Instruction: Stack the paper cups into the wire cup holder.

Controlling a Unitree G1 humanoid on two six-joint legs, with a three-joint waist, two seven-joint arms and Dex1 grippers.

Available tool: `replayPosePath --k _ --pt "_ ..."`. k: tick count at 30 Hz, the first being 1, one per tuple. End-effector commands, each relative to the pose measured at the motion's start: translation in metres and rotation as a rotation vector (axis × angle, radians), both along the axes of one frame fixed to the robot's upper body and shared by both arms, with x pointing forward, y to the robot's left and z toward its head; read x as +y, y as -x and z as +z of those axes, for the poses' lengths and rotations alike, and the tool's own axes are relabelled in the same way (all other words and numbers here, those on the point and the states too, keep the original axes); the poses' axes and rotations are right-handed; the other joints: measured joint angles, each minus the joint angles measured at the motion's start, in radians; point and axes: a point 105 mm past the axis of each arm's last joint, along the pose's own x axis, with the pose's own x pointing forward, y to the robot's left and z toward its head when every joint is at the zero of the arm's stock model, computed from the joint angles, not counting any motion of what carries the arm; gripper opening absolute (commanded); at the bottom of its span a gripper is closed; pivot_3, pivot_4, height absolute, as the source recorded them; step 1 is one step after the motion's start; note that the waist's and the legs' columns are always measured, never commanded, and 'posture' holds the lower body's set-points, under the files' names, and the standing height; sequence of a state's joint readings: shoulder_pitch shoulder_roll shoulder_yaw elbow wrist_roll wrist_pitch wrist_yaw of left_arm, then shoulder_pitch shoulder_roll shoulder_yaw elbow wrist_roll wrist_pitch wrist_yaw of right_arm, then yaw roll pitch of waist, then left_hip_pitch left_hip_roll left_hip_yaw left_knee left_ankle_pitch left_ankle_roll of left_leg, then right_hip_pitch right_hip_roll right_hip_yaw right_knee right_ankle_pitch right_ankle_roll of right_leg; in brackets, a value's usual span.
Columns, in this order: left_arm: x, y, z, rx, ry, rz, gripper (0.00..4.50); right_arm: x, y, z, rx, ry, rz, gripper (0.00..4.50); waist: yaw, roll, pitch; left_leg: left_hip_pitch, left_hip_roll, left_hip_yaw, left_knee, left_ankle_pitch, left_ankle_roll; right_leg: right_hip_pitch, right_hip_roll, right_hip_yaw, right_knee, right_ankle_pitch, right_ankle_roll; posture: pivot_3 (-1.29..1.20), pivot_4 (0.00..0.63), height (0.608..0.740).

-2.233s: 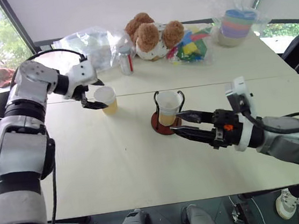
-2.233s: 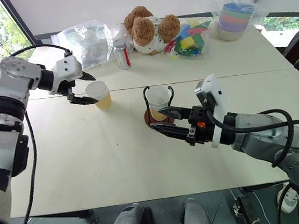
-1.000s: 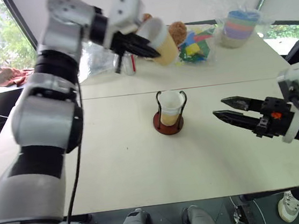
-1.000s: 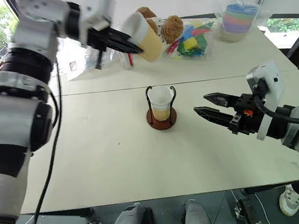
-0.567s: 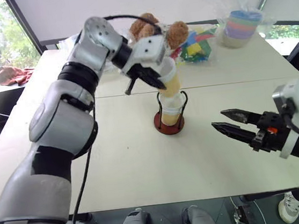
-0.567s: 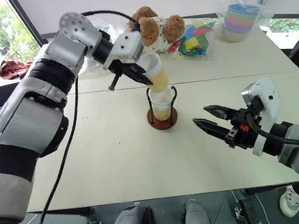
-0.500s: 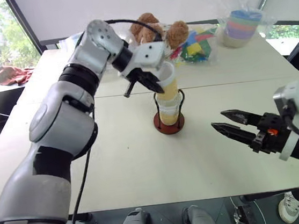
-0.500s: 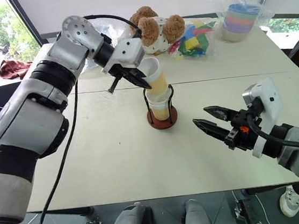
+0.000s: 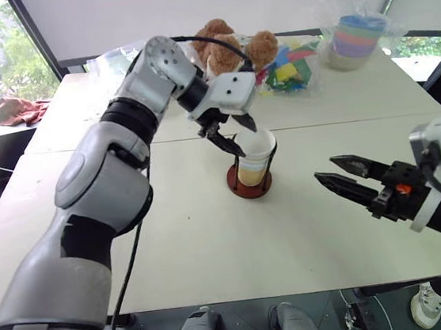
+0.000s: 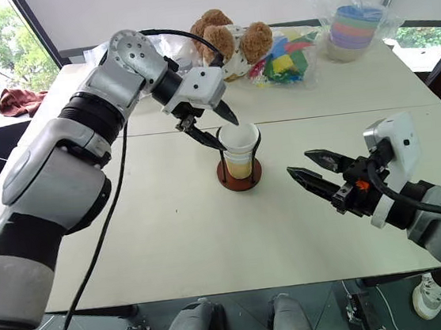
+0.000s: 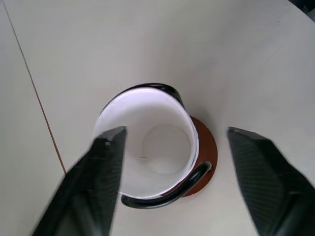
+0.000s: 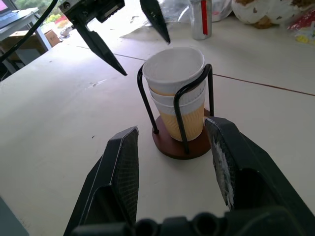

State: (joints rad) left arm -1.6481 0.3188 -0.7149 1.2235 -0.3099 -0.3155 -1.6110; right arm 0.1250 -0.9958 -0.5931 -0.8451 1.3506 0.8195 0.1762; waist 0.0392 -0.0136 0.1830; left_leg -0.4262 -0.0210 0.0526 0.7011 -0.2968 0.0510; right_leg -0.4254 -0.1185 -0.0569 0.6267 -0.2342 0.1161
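Plush bear (image 9: 226, 41), soda can (image 12: 202, 18) behind wire cup holder (image 10: 239, 172).

Far edge of the pale bench (image 9: 174, 250), crowded: brown teddy bear (image 9: 226, 41) slumped in the middle, bag of bright toy blocks (image 9: 289, 65) pressed against its right side. Further right, near the corner, a pastel stack of cups (image 9: 353, 38) wrapped in clear plastic. Left of the bear, a crumpled clear plastic bag (image 10: 104, 55). Silver-and-red soda can (image 12: 200, 18) standing upright just in front of the bear. Dark seam (image 9: 343, 125) running straight across the bench. Beyond the left edge, a reddish cloth (image 9: 15, 109) lying by the window.
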Motion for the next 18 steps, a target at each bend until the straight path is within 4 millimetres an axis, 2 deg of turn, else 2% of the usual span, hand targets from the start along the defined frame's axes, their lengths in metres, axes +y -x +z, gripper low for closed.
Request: replayPosePath --k 1,2,5,9,12,14,16,18 --pt "0.001 0.003 0.038 -0.014 0.172 0.001 3.86 -0.003 -0.004 0.004 -0.035 -0.014 -0.006 2.29 -0.001 0.0 0.0 0.0 0.0 0.0 0.0 0.0 0.0 0.0 0.0 0.0 0.0 0.0 0.0 0.0 0.15 0.74" --pt "0.005 0.002 0.044 -0.012 0.208 0.009 3.86 -0.005 -0.006 0.003 -0.033 -0.012 -0.011 2.29 -0.001 0.0 0.0 0.0 0.0 0.0 0.0 0.0 0.0 0.0 0.0 0.0 0.0 0.0 0.0 0.0 0.15 0.74" --pt "0.03 -0.003 0.066 0.075 0.422 0.087 3.86 -0.017 -0.02 -0.003 -0.043 -0.024 -0.071 2.29 -0.007 0.0 0.0 0.0 0.0 0.0 0.0 0.0 0.0 0.0 0.0 0.0 0.0 0.0 0.0 0.0 0.15 0.74" --pt "0.066 -0.027 0.054 0.078 0.601 0.292 3.86 -0.027 -0.037 -0.014 -0.052 -0.027 -0.123 2.29 -0.014 0.005 -0.003 0.002 0.0 0.0 0.0 0.0 0.0 0.0 0.001 0.0 0.002 0.0 0.0 0.0 0.15 0.74" --pt "0.104 -0.038 0.026 0.07 0.773 0.546 3.86 -0.044 -0.059 -0.026 -0.069 -0.02 -0.204 2.29 -0.026 0.005 -0.003 0.003 0.0 0.0 0.0 0.001 -0.001 0.002 0.001 0.0 0.003 0.0 0.0 0.0 0.15 0.74" --pt "0.12 -0.027 -0.001 0.04 0.806 0.681 3.86 -0.057 -0.073 -0.025 -0.111 -0.038 -0.269 2.29 -0.037 0.006 -0.003 0.003 0.0 0.0 -0.001 0.003 -0.004 0.001 0.0 0.001 0.004 0.0 0.0 0.0 0.15 0.74" --pt "0.131 -0.016 -0.019 0.017 0.864 0.816 3.86 -0.064 -0.084 -0.025 -0.139 -0.06 -0.303 2.29 -0.041 0.006 -0.003 0.002 0.0 0.0 -0.002 0.005 -0.009 0.001 0.0 0.003 0.003 0.0 0.0 0.0 0.15 0.74" --pt "0.143 -0.003 -0.042 0.052 0.989 0.984 3.86 -0.07 -0.095 -0.028 -0.168 -0.084 -0.35 2.29 -0.029 0.005 -0.003 0.0 0.0 -0.001 -0.001 0.006 -0.01 -0.001 0.0 0.003 0.003 0.0 0.0 0.0 0.15 0.74"
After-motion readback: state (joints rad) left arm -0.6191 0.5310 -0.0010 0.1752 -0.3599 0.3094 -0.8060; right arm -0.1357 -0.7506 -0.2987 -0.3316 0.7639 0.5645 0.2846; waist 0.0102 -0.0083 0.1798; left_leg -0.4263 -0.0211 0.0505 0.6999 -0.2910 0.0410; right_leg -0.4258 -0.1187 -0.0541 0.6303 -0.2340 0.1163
